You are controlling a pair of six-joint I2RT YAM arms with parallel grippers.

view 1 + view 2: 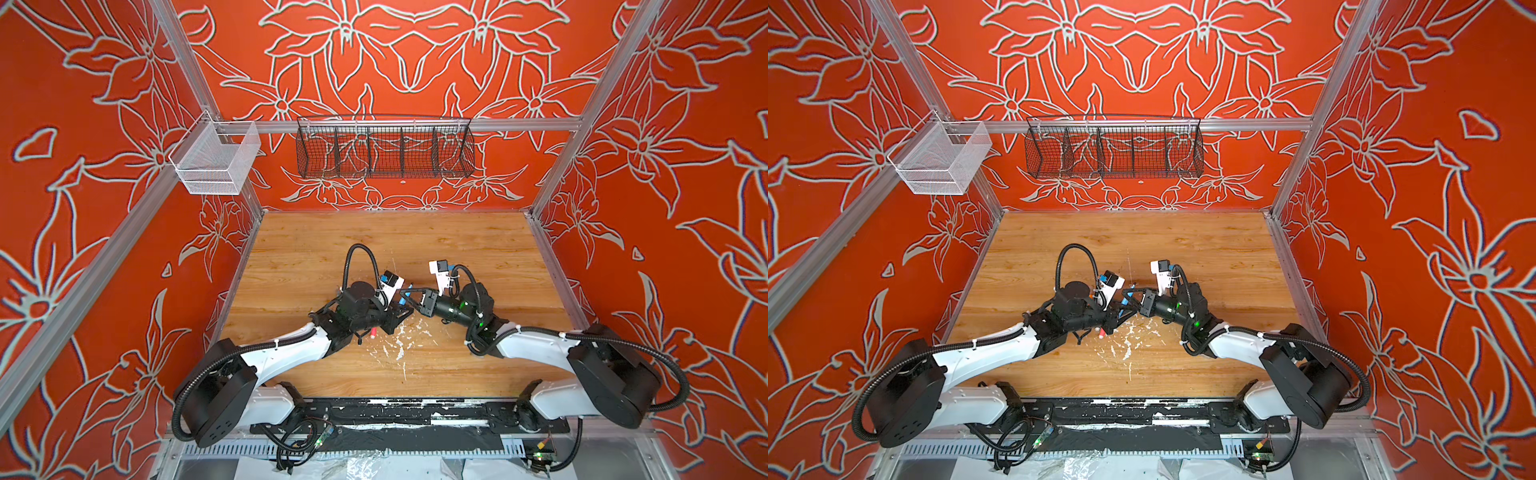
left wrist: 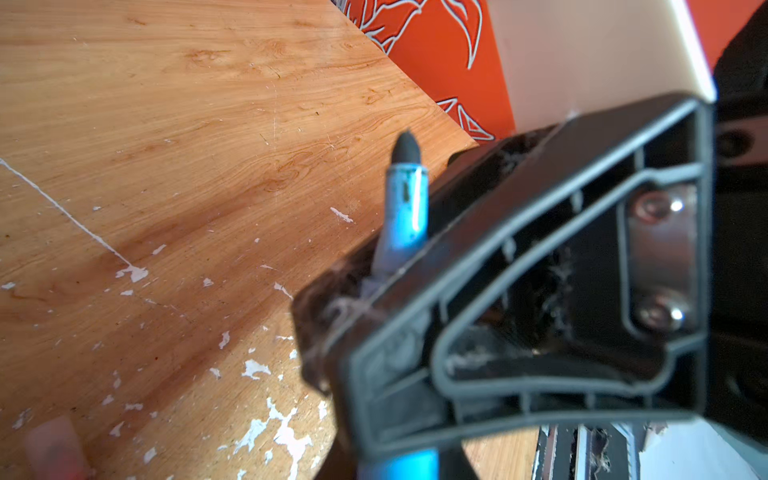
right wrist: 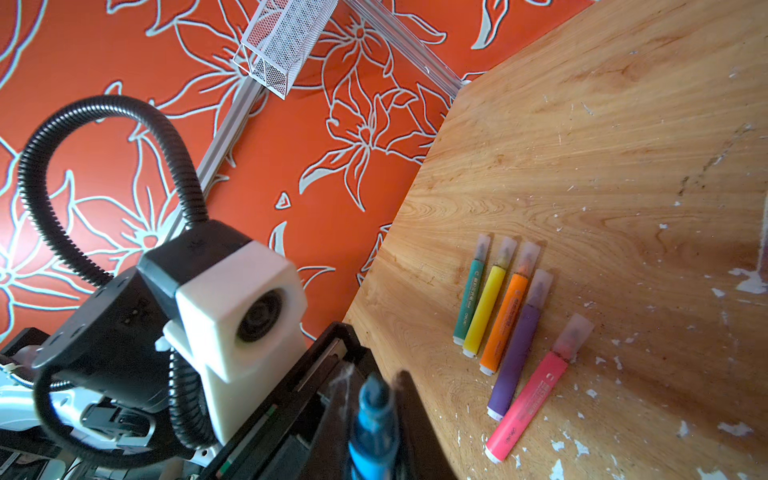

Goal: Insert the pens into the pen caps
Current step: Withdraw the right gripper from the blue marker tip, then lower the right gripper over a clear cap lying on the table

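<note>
The blue felt-tip marker pen [image 2: 405, 208] is up off the wooden table [image 2: 166, 124], roughly mid-table, right where the 2 arms meet. Its dark pointed tip is bare, no cap on it. The left gripper [image 2: 361, 286] has its jaws clamped on the barrel, with the tip sticking out past them. The right gripper [image 1: 409, 296] is crowded up against the same pen, but honestly I can't tell if its jaws are pinching it or standing just clear.

Further out, 5 more pens lie side by side on the table: a teal-green pen [image 3: 469, 299], a yellow pen [image 3: 484, 309], an orange pen [image 3: 505, 320], a purple pen [image 3: 517, 353] and a pink pen [image 3: 528, 409]. Each one wears one of the frosted clear plastic caps [image 3: 575, 334]. So by my count 5 of 6 are done and blue is the last.

What could go wrong, imo: with 2 sets of jaws on 1 slim barrel, any tug from the right side could twist the pen in the left grip. A skewed tip would jam on a cap's rim rather than slide in. A slip would drop it among the white paint flecks [image 1: 401, 345].

Hard to see: I can't find blue's cap anywhere. In both top views the left arm covers the finished row, and only the pink pen's end pokes out. The right wrist view has the blue pen blurred and cut off at the frame edge.
</note>
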